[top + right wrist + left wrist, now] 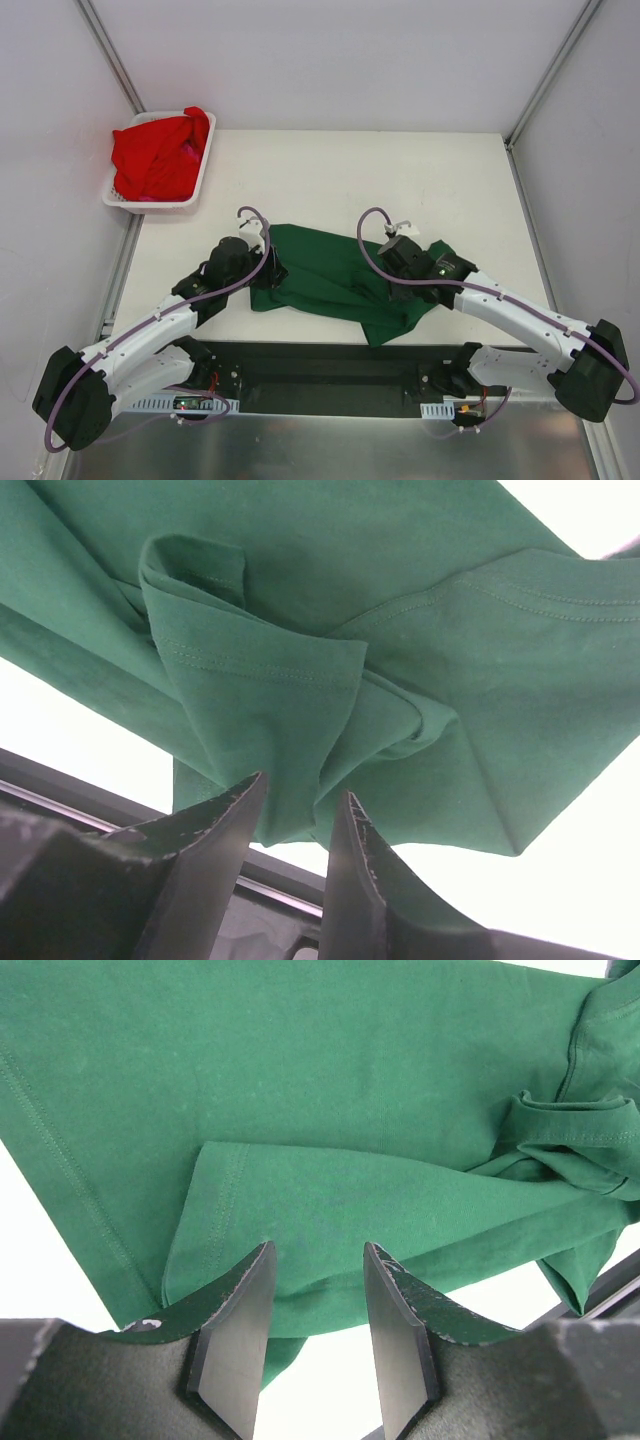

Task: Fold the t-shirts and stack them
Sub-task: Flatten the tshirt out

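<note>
We are looking at the dark green t-shirt [325,270], which is lying crumpled on the white table [400,180], near its front edge and between the two arms. Its long axis is running from left to right and dropping a little toward the right arm's side, where one corner is pointing at the black rail [330,365]. We cannot tell which way the neck is pointing, because folds and both wrists are covering parts of the shirt.

The cloth is a soft, matte knit with stitched double hems. In the left wrist view it is lying mostly smooth, with one hemmed edge folded over and a bunched knot of cloth at the right side. In the right wrist view it is gathering into deep, rounded folds, and a hemmed flap is hanging in the middle.

The left gripper [318,1250] is standing with its dark fingers [235,1320] apart. The folded edge is reaching just to the tips, and pale table is showing in the gap. The right gripper [303,785] is keeping a narrower gap, and a fold is hanging down between the tips, but we cannot tell whether they are pressing it.

The bright red t-shirts [160,155] are sitting heaped in the white slotted basket [155,206] at the far left corner, well apart from the green one. How many there are we cannot make out.
</note>
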Controlling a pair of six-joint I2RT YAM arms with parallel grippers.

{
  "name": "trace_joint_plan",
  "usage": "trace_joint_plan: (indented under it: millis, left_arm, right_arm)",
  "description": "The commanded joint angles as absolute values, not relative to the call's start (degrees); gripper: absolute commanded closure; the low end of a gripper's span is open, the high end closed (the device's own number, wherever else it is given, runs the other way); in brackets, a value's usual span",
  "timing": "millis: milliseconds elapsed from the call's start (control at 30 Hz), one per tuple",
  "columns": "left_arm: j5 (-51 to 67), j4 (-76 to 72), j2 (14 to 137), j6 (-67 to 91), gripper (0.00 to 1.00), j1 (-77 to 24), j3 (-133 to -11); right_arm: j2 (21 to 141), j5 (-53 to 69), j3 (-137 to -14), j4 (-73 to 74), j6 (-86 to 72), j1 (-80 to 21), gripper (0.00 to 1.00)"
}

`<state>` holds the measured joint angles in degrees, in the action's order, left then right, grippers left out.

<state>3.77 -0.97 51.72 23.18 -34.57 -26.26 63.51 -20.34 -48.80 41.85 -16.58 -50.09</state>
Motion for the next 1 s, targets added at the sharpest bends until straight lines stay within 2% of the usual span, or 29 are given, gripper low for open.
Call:
trace_joint_plan:
  millis: [0, 267, 600, 833, 900, 967]
  left_arm:
    - [2.3, -1.3, 50.8, 22.5, 0.59, -35.0, -26.9]
    - [2.2, -1.1, 50.7, 22.2, 0.59, -35.0, -27.2]
    - [1.8, -0.9, 50.5, 22.3, 0.59, -35.1, -26.9]
    - [1.7, -0.9, 50.7, 22.3, 0.59, -35.1, -26.9]
    - [1.6, -0.9, 51.0, 22.2, 0.57, -35.0, -26.9]
    - [1.4, -0.8, 51.6, 22.0, 0.48, -35.1, -27.0]
  right_arm:
    - [63.2, -21.1, -47.5, 42.1, -18.3, -50.3, 0.62]
    - [62.8, -20.5, -46.1, 41.6, -19.0, -50.3, 0.63]
    - [63.1, -20.0, -46.1, 40.8, -18.9, -50.3, 0.93]
    - [62.2, -20.8, -46.4, 41.3, -19.0, -50.4, 0.99]
    - [61.4, -22.1, -46.8, 41.9, -18.9, -50.3, 0.99]
    - [60.7, -22.7, -47.5, 42.4, -18.8, -50.4, 0.99]
